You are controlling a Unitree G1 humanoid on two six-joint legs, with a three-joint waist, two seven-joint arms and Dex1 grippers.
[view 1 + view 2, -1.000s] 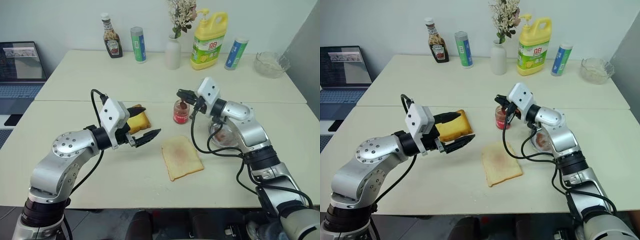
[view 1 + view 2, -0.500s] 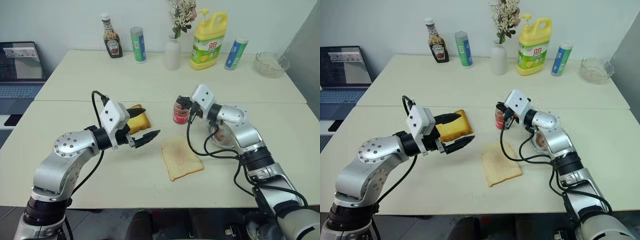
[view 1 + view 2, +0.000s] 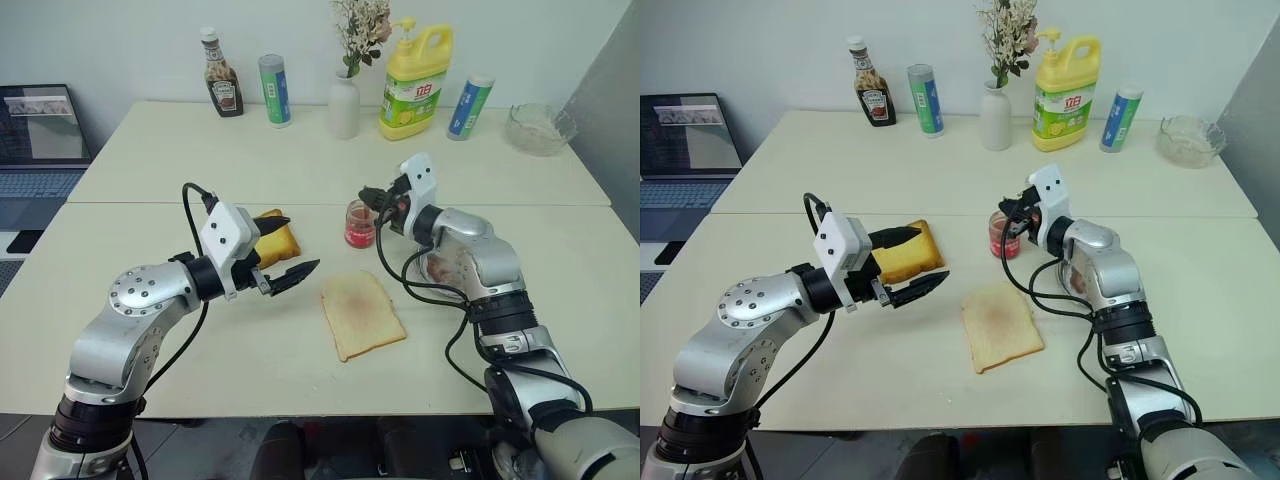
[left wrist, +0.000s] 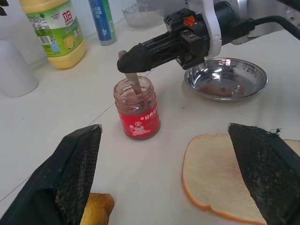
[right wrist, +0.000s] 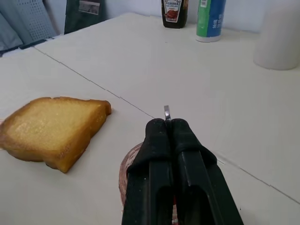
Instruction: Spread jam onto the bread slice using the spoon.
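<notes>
Your surface (image 3: pixel 300 170) is two pale tables pushed together, a laptop (image 3: pixel 40 135) off its left edge. Along the far side stand a yellow detergent jug (image 3: pixel 415 80), a white vase (image 3: pixel 344 105) with dried flowers, a ketchup bottle (image 3: pixel 222 75), two tube cans (image 3: pixel 272 90) and a glass bowl (image 3: pixel 540 127) at the far right.

Your left gripper (image 3: pixel 285 250) hangs level over the near table with its fingers spread wide and nothing between them, the thick golden toast piece (image 3: pixel 275 240) just behind it.

The bread slice (image 3: pixel 362 313) lies flat near the middle front, apart from both grippers. The round steel dish (image 4: pixel 227 79), smeared reddish inside, sits just right of the bread, under your right forearm.

Your right gripper (image 4: pixel 123 63) is pinched together on the spoon (image 4: pixel 133 84), held level just above the jar. The jam (image 3: pixel 358 224) sits in the small glass jar behind the bread. The spoon points down into the jar mouth; its bowl end is hidden inside.
</notes>
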